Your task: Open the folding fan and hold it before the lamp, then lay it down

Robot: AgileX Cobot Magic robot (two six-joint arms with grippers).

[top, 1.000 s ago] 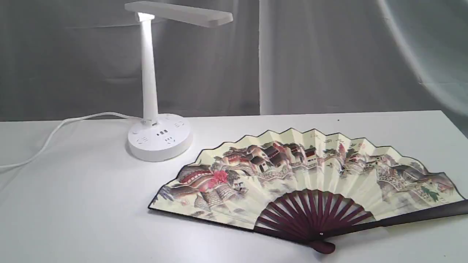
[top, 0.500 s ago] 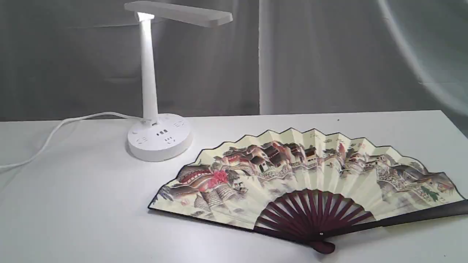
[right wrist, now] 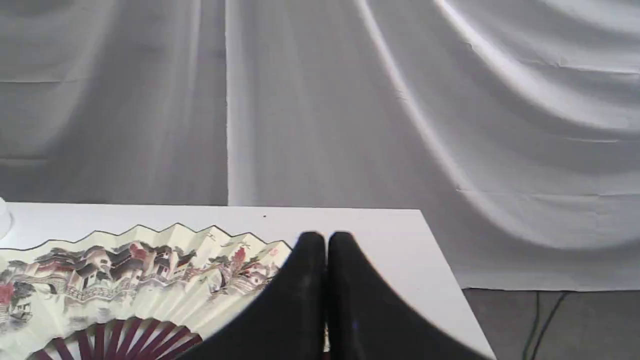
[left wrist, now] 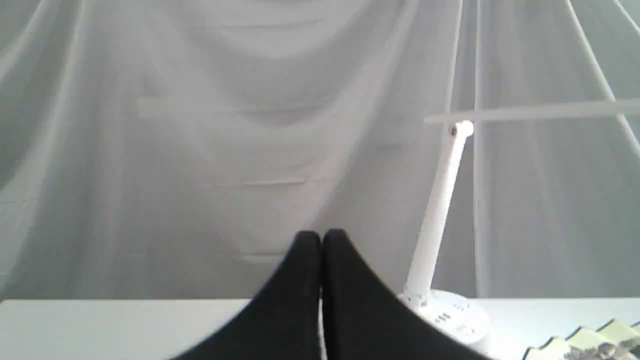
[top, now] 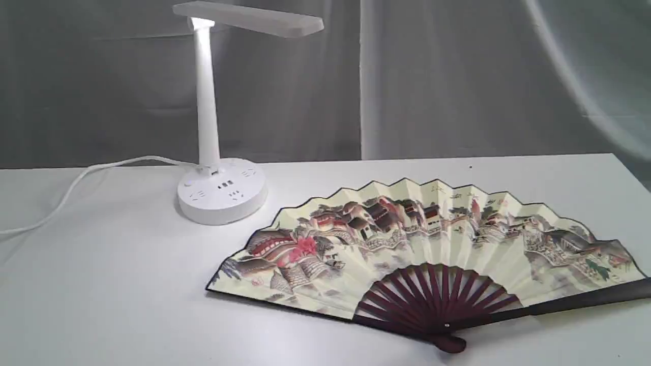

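Observation:
The folding fan [top: 427,244] lies spread open and flat on the white table [top: 101,284], its painted village side up and its maroon ribs fanning from a pivot near the front edge. The right wrist view also shows the fan [right wrist: 125,280]. The white lamp [top: 211,117] stands behind and to the left of it, with its bar head lit; the left wrist view holds the lamp [left wrist: 440,210] too. Neither arm appears in the exterior view. My left gripper [left wrist: 321,237] is shut on nothing. My right gripper [right wrist: 326,239] is shut, empty, held high in front of the table.
The lamp's white cord [top: 76,183] trails across the table to the left edge. Grey draped cloth [top: 457,76] hangs behind the table. In the right wrist view the table's right edge [right wrist: 450,280] drops to a dark floor with cables [right wrist: 545,320].

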